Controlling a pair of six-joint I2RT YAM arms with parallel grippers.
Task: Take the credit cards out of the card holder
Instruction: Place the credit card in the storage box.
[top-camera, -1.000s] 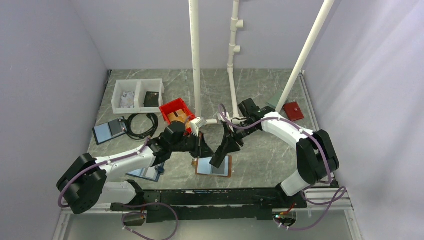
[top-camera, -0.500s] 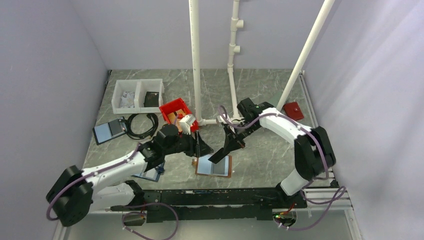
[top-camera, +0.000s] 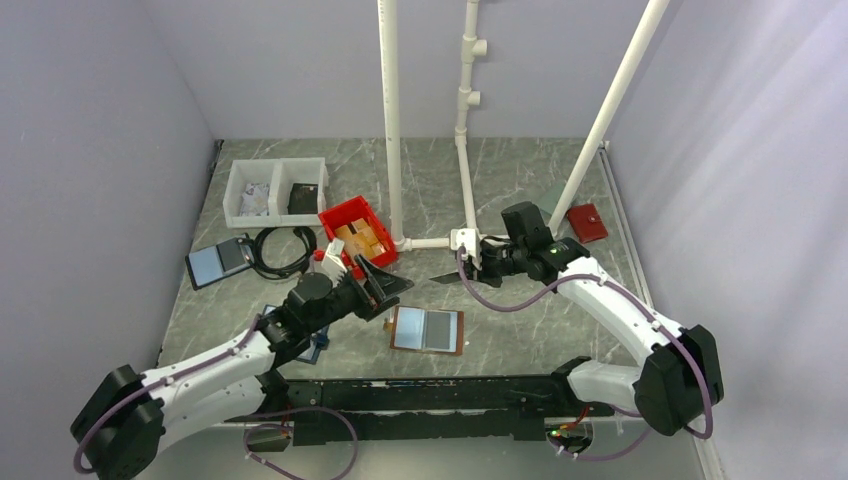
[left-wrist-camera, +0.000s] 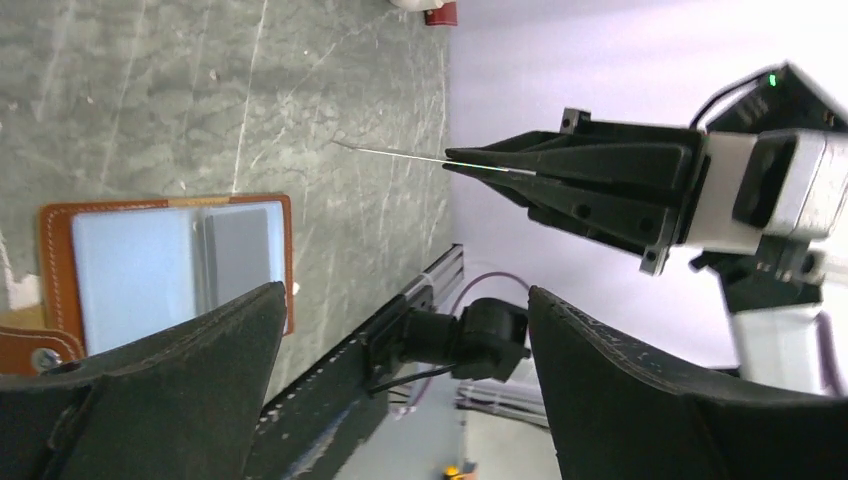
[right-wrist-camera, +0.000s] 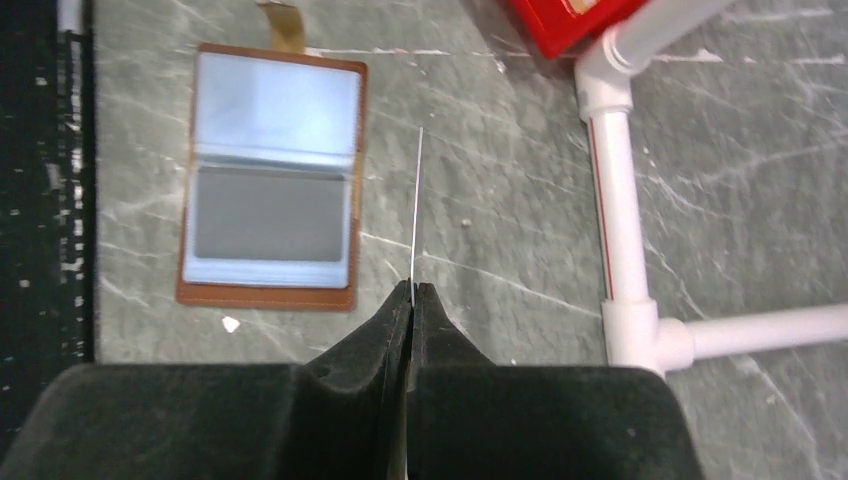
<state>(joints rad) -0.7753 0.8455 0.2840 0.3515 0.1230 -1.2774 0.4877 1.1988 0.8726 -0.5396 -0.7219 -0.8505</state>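
Note:
The card holder (top-camera: 428, 329) lies open and flat near the table's front edge, brown-rimmed with one pale blue and one grey panel; it also shows in the left wrist view (left-wrist-camera: 180, 265) and the right wrist view (right-wrist-camera: 270, 175). My right gripper (top-camera: 464, 276) hovers above and to the right of it, shut on a thin credit card (right-wrist-camera: 416, 205) seen edge-on. That card (left-wrist-camera: 395, 153) sticks out of the right gripper's tips (left-wrist-camera: 452, 160). My left gripper (top-camera: 385, 285) stands open and empty just left of the holder, jaws spread wide (left-wrist-camera: 405, 300).
A red bin (top-camera: 352, 228) and a white two-part tray (top-camera: 275, 190) sit at the back left, beside a black cable coil (top-camera: 285, 250) and a blue-edged folder (top-camera: 218, 260). Another folder (top-camera: 300, 345) lies under the left arm. White pipes (top-camera: 463, 170) stand mid-table; a red wallet (top-camera: 586, 222) lies far right.
The right gripper shut on a card and drew it up and right, away from the holder. The left gripper opened and pulled back to the left.

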